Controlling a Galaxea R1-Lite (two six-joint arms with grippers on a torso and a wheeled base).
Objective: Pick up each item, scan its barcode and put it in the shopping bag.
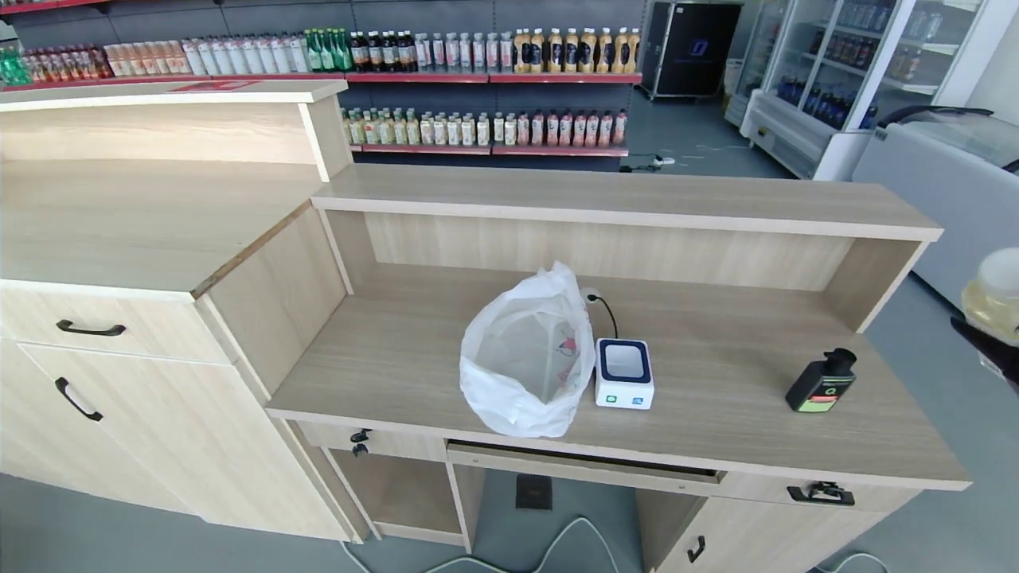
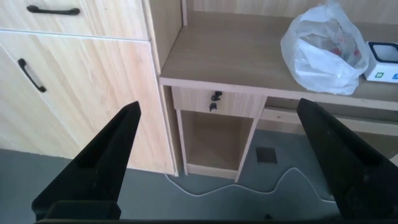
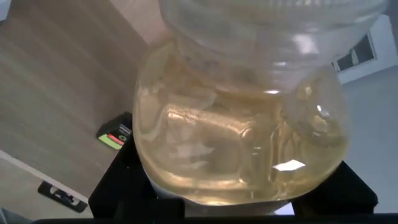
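Right end effector (image 3: 230, 202) holds a yellow-liquid jar (image 1: 995, 298) off the surface (image 1: 716, 358), likely for scanning; left end effector (image 2: 217, 104) spread wide.

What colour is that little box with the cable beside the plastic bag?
The box is white, with a dark blue frame around its top window; clearest in the head view.

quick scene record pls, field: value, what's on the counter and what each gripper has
counter: wooden, raised shelf behind
bag: white plastic, open, standing mid-counter
scanner: white box just right of the bag, cable at its back
black bottle: standing near the counter's right end, apart from the scanner
clear bottle: pale yellow liquid, held in the air off the counter's right end
right gripper: shut on the clear bottle
left gripper: open, empty, raised before the counter's left end
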